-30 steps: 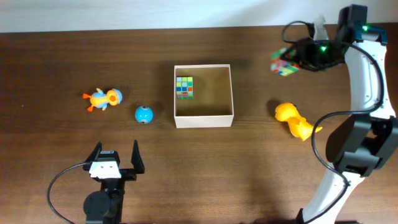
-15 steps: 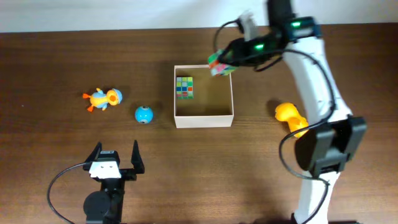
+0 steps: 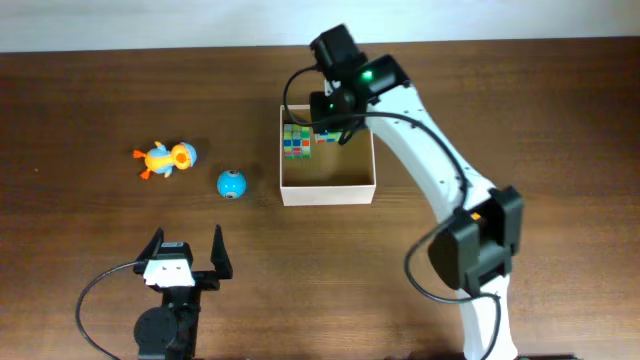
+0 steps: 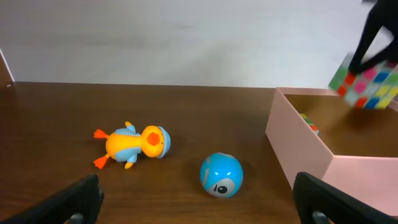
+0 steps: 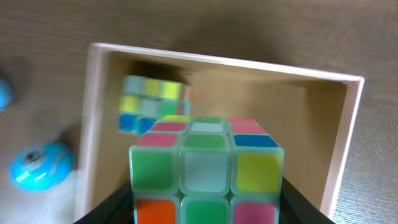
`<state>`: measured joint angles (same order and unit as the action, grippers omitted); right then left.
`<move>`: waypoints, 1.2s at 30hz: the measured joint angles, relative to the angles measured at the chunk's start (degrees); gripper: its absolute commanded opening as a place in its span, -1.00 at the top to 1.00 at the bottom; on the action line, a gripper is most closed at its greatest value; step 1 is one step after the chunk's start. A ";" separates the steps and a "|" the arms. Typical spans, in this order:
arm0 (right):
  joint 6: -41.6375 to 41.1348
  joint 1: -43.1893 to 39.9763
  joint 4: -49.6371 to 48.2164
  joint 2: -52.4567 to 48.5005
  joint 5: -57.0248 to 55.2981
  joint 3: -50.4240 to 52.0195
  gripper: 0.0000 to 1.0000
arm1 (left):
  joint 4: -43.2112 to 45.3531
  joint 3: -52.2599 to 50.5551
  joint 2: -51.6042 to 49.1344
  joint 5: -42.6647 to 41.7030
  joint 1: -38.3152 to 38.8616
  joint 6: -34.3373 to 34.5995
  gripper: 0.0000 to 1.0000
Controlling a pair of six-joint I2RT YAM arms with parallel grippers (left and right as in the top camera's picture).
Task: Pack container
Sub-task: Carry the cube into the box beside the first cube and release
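Item 1. Container (image 3: 328, 192): we record a small square open-topped box with white walls and a tan floor, standing at mid-table on the dark wooden table (image 3: 90, 260).

Item 2. Right gripper (image 3: 330, 128): we find it over the 12 o'clock part of the container, its jaws closed on the sides of the held cube (image 5: 207, 168), a multicoloured puzzle cube. In the left wrist view this cube hangs at about rim height; we cannot tell whether it touches the floor.

Item 3. Second cube (image 3: 297, 140): a similar puzzle cube, lying inside the container in its 10 o'clock corner, just beside the held one.

Item 4. Duck toy (image 3: 166, 158): orange and blue, on its side, well apart from the container at its 9 o'clock.

Item 5. Blue ball (image 3: 231, 184): on the table between the duck toy and the container, near the box wall.

Item 6. Left gripper (image 3: 186, 252): at the container's 7 o'clock, jaws spread wide, holding nothing.
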<state>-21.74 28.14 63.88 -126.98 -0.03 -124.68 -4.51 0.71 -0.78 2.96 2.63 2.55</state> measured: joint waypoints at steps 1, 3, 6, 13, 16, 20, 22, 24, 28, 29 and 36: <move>-0.74 0.04 -0.09 -0.96 -0.72 0.00 0.13 | 0.00 0.00 0.00 -0.02 0.00 0.00 -0.99; -1.95 0.02 -0.11 -3.21 -2.03 0.02 0.14 | 0.00 0.00 0.00 0.00 0.00 0.00 -0.98; -2.99 0.02 -0.63 -6.27 -3.26 0.02 0.14 | 0.00 0.00 0.00 0.00 0.00 0.00 -0.99; -3.78 0.02 -4.15 -7.82 -4.07 0.07 0.13 | 0.00 0.00 0.00 0.00 0.00 0.00 -0.98; -3.76 0.02 -5.29 -7.89 -4.11 0.07 0.13 | 0.00 0.00 0.00 -0.02 0.00 0.00 -0.99; -3.76 0.02 -6.43 -7.91 -4.28 0.07 0.11 | 0.00 0.00 0.00 -0.02 0.00 0.00 -0.99; -3.76 0.02 -6.51 -7.93 -4.28 0.07 -0.01 | 0.00 0.00 0.00 -0.02 0.00 0.00 -0.99; -3.80 0.02 -6.54 -8.00 -4.28 0.07 -0.18 | 0.00 0.00 0.00 -0.02 0.00 0.00 -0.99; -3.52 0.02 -6.99 -8.02 -4.48 0.07 -0.41 | 0.00 0.00 0.00 0.00 0.00 0.00 -0.99; -3.32 0.02 -7.02 -8.04 -4.50 0.07 -0.41 | 0.00 0.00 0.00 -0.02 0.00 0.00 -0.99; -2.01 0.02 -6.29 -8.04 -4.46 0.07 -0.29 | 0.00 0.00 0.00 -0.02 0.00 0.00 -0.98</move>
<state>-23.75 28.16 57.58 -135.02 -4.49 -124.62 -4.51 0.71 -0.78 2.94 2.63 2.55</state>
